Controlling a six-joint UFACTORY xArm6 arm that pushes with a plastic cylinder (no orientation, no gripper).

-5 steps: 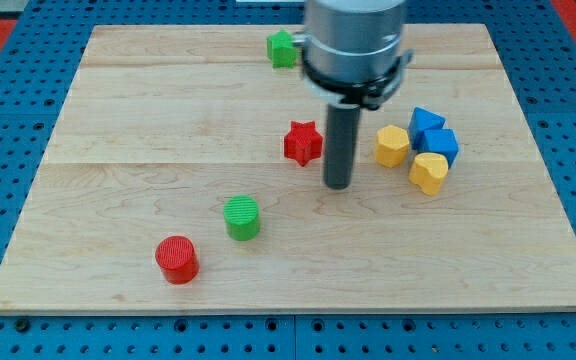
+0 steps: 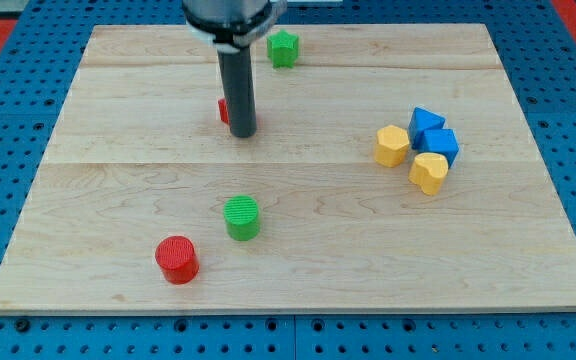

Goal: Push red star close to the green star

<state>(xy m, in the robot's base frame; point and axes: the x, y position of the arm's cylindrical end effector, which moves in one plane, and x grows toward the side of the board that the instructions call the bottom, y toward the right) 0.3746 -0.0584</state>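
The red star lies left of centre in the upper part of the board, almost wholly hidden behind my rod; only a red sliver shows at the rod's left side. My tip rests on the board at the star's near side. The green star sits near the view's top edge of the board, up and to the right of my tip, apart from the red star.
A green cylinder and a red cylinder stand at the lower left. At the right are two yellow blocks and two blue blocks in a tight cluster.
My rod has moved to the view's left and a little up. The red star has slid left and upward with it and is now mostly hidden behind the rod.
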